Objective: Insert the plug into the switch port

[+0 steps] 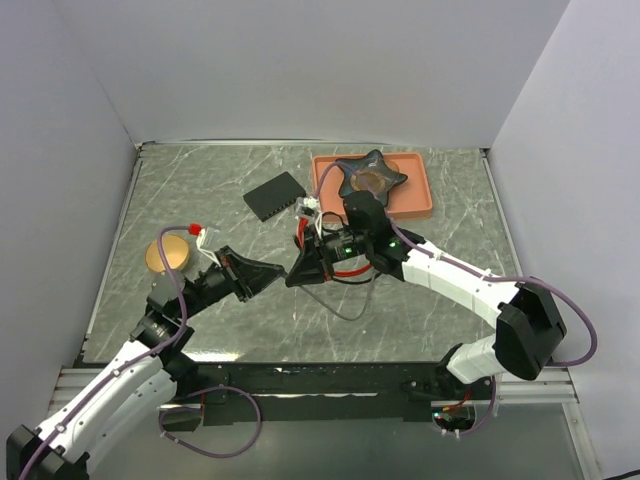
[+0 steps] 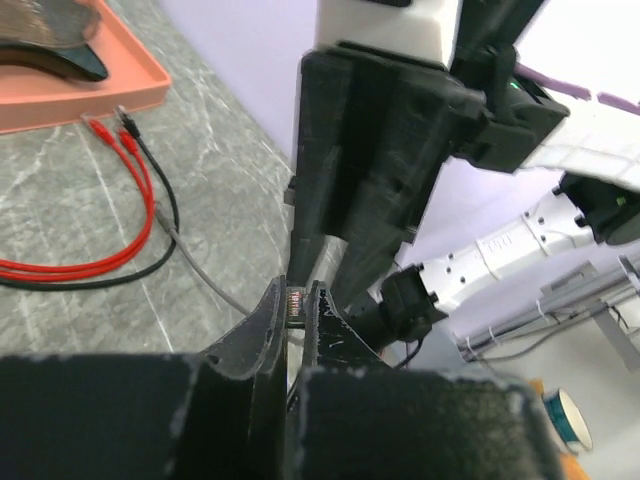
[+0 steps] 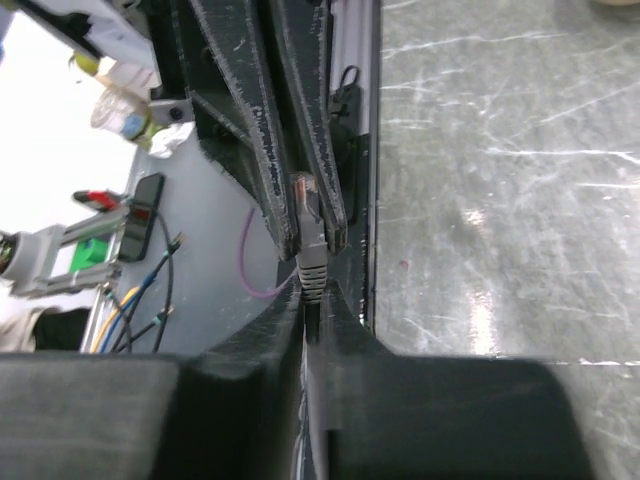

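- Tray (image 1: 420, 196): orange, set at the far edge of the table (image 1: 180, 190). A dark star-shaped dish (image 1: 370, 178) is seen lying in it.
- Switch (image 1: 274, 195): found flat on the table just beside the tray, off its left end as viewed from above. It is angled to the tray's edge, and nothing is plugged into it.
- Plug (image 3: 303, 195): held in the air, nearer the arm bases than the tray and off its near left corner. It is well apart from the switch.
- Left gripper (image 2: 297, 292): closed right down, with the clear plug pinched between its fingertips.
- Right gripper (image 3: 310, 312): met nose to nose with the left one. Its fingers are drawn in close on either side of the grey cable (image 3: 312, 268), just behind the plug. Whether the cable is gripped or merely flanked cannot be told.
- The rest of the grey cable is seen trailing down to the table in a loose loop on the near side of the tray.
- Red and black leads (image 2: 40, 267): laid on the table just beside the tray's near edge.
- A round tan disc (image 1: 168, 256) is noted well apart from the tray, far to its left.
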### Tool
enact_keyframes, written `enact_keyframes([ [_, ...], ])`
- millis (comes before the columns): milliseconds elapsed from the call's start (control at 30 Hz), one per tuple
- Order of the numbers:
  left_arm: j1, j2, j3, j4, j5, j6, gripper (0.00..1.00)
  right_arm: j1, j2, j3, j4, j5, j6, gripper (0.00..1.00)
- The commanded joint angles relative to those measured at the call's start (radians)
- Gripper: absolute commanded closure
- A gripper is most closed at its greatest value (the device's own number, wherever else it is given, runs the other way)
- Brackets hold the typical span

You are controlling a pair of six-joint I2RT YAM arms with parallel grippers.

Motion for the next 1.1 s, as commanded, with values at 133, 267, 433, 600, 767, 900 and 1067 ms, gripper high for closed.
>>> enact_keyframes([
  [133, -0.003, -0.048, 0.103, -0.119, -0.176, -0.068, 0.99, 0.101, -0.088, 0.078, -0.181, 0.498, -0.138, 0.17],
  [267, -0.005, -0.015, 0.158, -0.234, -0.256, -0.103, 0.99, 0.214, -0.109, 0.098, -0.218, 0.808, -0.188, 0.02],
  [433, -0.005, 0.049, 0.229, -0.373, -0.295, -0.152, 0.99, 0.268, -0.106, 0.111, -0.220, 1.042, -0.196, 0.01],
  [600, -0.005, 0.081, 0.229, -0.378, -0.305, -0.178, 0.99, 0.277, -0.103, 0.125, -0.198, 1.143, -0.193, 0.04],
  [767, -0.005, 0.104, 0.226, -0.360, -0.295, -0.197, 0.99, 0.290, -0.080, 0.143, -0.175, 1.146, -0.211, 0.12],
  [900, -0.005, 0.106, 0.216, -0.349, -0.288, -0.201, 0.99, 0.299, -0.054, 0.160, -0.169, 1.119, -0.222, 0.23],
  [1067, -0.005, 0.115, 0.216, -0.349, -0.282, -0.198, 0.99, 0.320, -0.028, 0.175, -0.168, 1.131, -0.224, 0.50],
])
